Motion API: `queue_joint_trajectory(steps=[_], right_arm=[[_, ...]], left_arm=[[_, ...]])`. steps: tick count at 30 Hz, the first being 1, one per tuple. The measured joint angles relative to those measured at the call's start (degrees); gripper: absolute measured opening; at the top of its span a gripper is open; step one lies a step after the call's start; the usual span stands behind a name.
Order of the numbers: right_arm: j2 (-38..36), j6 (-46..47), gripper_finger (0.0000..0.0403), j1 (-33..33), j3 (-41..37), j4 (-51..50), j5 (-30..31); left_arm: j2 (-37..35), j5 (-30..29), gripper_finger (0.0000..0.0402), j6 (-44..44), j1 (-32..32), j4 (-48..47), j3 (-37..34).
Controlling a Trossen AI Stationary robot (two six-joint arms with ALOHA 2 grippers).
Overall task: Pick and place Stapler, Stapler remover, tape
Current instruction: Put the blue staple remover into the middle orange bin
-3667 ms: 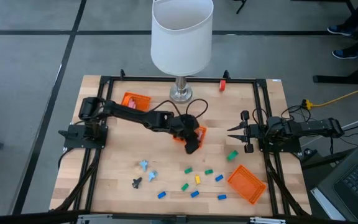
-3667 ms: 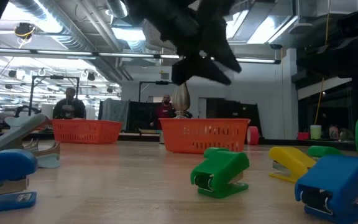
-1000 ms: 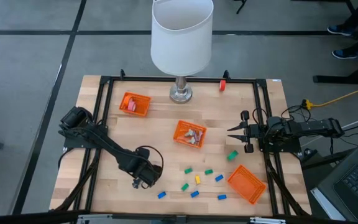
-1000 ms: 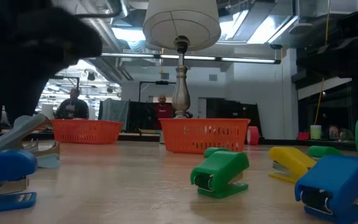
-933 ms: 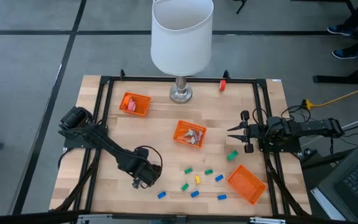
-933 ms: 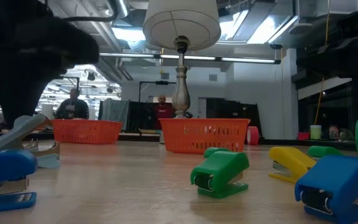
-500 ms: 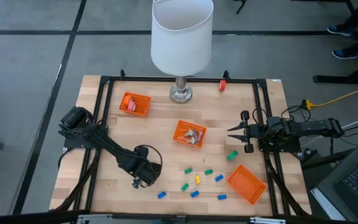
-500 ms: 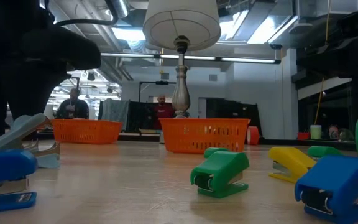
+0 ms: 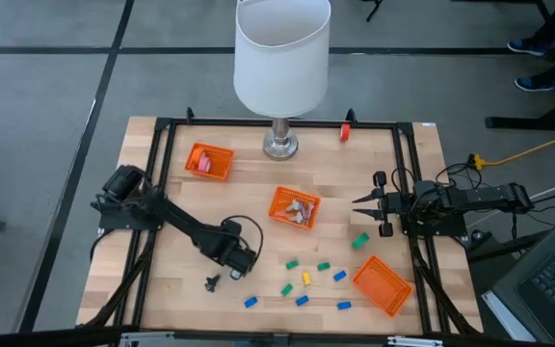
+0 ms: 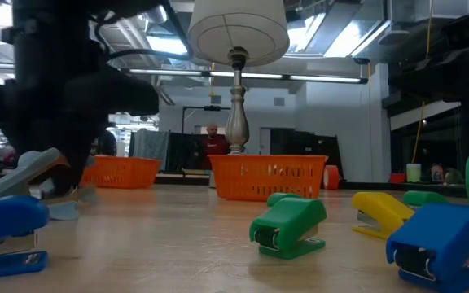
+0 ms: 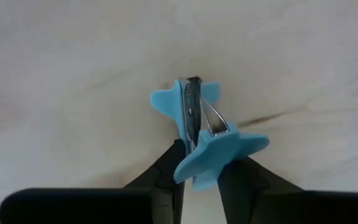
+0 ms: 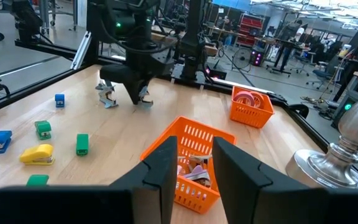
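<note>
High view: three orange baskets (image 9: pixel 381 285) sit on the table, and the left gripper (image 9: pixel 239 262) is beside one dark staple remover (image 9: pixel 211 283). Left wrist view: its jaws clamp one light-blue staple remover (image 11: pixel 207 138). Right wrist view: the right gripper (image 12: pixel 194 163), jaws apart, waits.

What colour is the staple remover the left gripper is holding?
Light blue; the staple remover shows best in the left wrist view, clamped in the left gripper.

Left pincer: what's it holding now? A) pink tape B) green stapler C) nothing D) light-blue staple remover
D: in the wrist view the left pincer is shut on the light-blue staple remover above bare table.
</note>
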Motion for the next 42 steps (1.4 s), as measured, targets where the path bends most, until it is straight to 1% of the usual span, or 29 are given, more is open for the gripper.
queue_joint_trajectory(steps=[5,12,21,24,29,33,36,42], right_arm=[[0.0,0.0,0.0106,0.0,0.0,0.0,0.0],[0.0,0.0,0.0106,0.0,0.0,0.0,0.0],[0.0,0.0,0.0106,0.0,0.0,0.0,0.0],[0.0,0.0,0.0106,0.0,0.0,0.0,0.0],[0.0,0.0,0.0106,0.0,0.0,0.0,0.0],[0.0,0.0,0.0106,0.0,0.0,0.0,0.0],[0.0,0.0,0.0106,0.0,0.0,0.0,0.0],[0.0,0.0,0.0106,0.0,0.0,0.0,0.0]], left_arm=[[-0.9,-0.2,0.0068,7.1,2.4,-0.5,0.4],[-1.1,-4.9,0.0068,18.0,5.7,-0.7,4.9],[-1.1,-14.5,0.0068,31.9,9.5,-0.6,11.8],[-1.1,-16.9,0.0068,37.2,10.5,-0.5,13.6],[-1.1,-23.1,0.0068,44.9,12.3,0.1,15.9],[-1.1,-27.5,0.0068,49.6,13.3,1.9,16.3],[-1.1,-29.5,0.0068,52.8,13.8,4.2,16.3],[-1.1,-30.0,0.0068,60.2,14.7,11.2,16.3]])
